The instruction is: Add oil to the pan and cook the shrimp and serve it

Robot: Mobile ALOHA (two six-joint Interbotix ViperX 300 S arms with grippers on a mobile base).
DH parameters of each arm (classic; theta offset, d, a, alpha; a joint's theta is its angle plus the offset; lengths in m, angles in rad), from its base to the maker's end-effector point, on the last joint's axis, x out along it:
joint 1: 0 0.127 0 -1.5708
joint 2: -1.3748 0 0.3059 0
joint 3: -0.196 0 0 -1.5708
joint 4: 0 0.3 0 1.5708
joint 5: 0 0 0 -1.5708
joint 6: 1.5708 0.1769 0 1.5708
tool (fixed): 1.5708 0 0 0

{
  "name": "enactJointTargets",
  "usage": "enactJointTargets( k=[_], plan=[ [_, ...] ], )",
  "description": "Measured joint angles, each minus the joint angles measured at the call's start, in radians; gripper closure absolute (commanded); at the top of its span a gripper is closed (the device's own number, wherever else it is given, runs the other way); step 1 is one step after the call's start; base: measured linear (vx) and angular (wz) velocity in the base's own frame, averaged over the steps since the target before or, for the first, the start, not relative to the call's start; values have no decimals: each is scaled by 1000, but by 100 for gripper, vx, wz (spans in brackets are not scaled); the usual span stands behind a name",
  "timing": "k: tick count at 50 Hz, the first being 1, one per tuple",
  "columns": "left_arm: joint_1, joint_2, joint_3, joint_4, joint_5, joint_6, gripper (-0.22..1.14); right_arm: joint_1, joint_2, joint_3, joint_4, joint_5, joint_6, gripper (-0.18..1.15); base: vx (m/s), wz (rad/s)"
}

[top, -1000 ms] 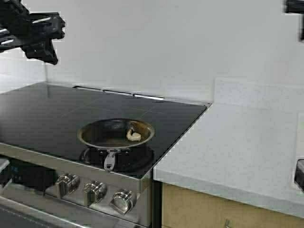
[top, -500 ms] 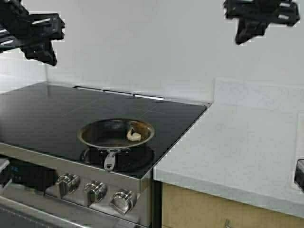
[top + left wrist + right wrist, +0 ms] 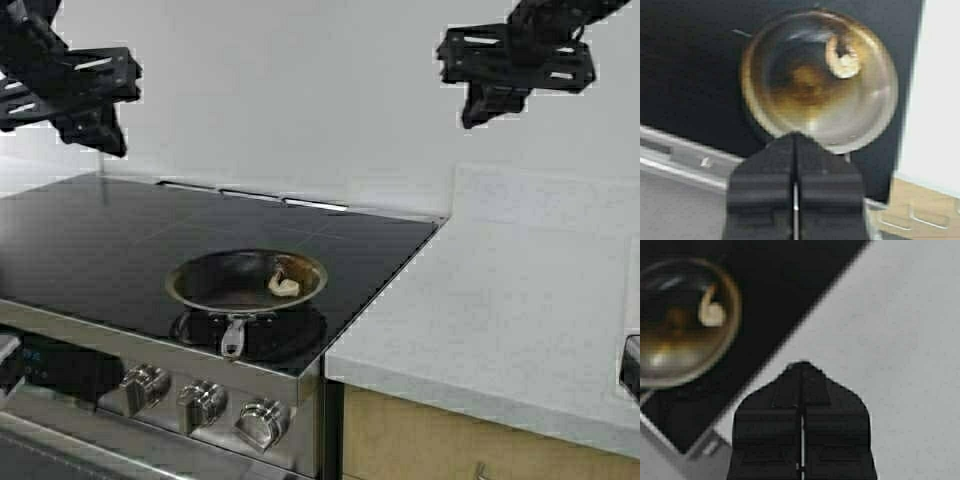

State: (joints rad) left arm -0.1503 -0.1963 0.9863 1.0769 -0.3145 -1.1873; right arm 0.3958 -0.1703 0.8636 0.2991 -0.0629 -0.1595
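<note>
High view: shrimp [image 3: 284, 286] lies in pan [image 3: 246, 282] on stove [image 3: 120, 240] | pan looks oiled; serving not yet done | left end effector [image 3: 795, 200] fingers together, raised | right end effector [image 3: 801, 435] together, above bench [image 3: 500, 300]

One pan [image 3: 246, 280] on the stove [image 3: 120, 225], one shrimp [image 3: 284, 286] inside that pan, three knobs [image 3: 203, 402] on the stove front below the pan, one counter [image 3: 500, 310] beside the stove, two grippers, left [image 3: 85, 95] and right [image 3: 510, 75], above it.
</note>
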Motion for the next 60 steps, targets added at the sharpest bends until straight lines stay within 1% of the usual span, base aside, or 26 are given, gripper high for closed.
enactJointTargets(
  k=[5,7,8,14,19,24,38,50,60],
  plan=[
    [-2,32,0,0,-67,8,-5,12,2,-3,-2,0,0,92,0,0],
    [-3,48,0,-6,-94,6,-18,12,2,-3,0,-2,0,92,0,0],
    [-3,55,2,-12,-106,5,-20,14,2,-3,-2,-2,0,92,0,0],
    [-2,124,3,-87,-202,6,-7,15,2,-3,-2,-2,2,92,0,0],
    [-2,215,15,-161,-305,9,-9,21,2,-2,-2,-2,2,92,0,0],
    [-2,321,25,-210,-393,9,-9,25,0,-3,-2,-2,2,92,0,0],
    [-2,664,8,-313,-698,9,-9,28,0,-6,-2,-2,2,92,0,0],
    [0,870,-40,-331,-818,11,-9,28,-2,-11,-2,3,3,92,0,0],
    [0,1002,-110,-333,-925,-9,-9,28,-5,-14,-2,6,2,92,0,0]
  ],
)
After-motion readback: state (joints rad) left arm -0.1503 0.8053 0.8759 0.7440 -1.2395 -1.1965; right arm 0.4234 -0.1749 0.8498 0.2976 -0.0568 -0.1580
